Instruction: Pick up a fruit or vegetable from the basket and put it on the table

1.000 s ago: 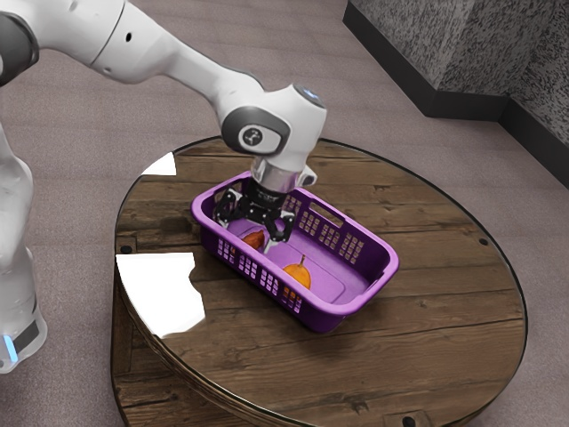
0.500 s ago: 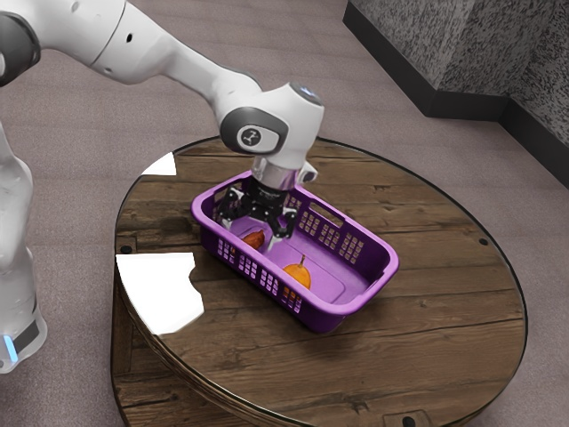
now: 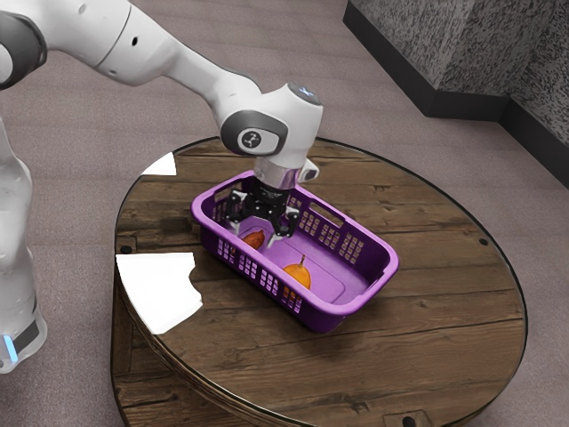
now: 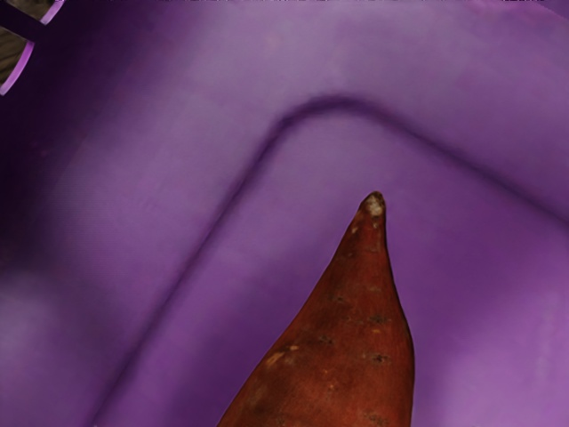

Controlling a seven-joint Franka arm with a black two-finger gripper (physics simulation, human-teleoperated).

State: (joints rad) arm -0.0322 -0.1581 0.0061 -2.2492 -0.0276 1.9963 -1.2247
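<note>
With the gripper [image 3: 255,239] spread either side of the reddish sweet potato [image 4: 347,356] in the basket [image 3: 340,310], closing squarely across its thick body, clear of the tapering tip, should hold best.

One basket [image 3: 331,310], one round desk [image 3: 436,311]; food items visible, two: one sweet potato [image 4: 356,347] near the hand [image 3: 254,237], one orange fruit [image 3: 298,276] farther from it.
</note>
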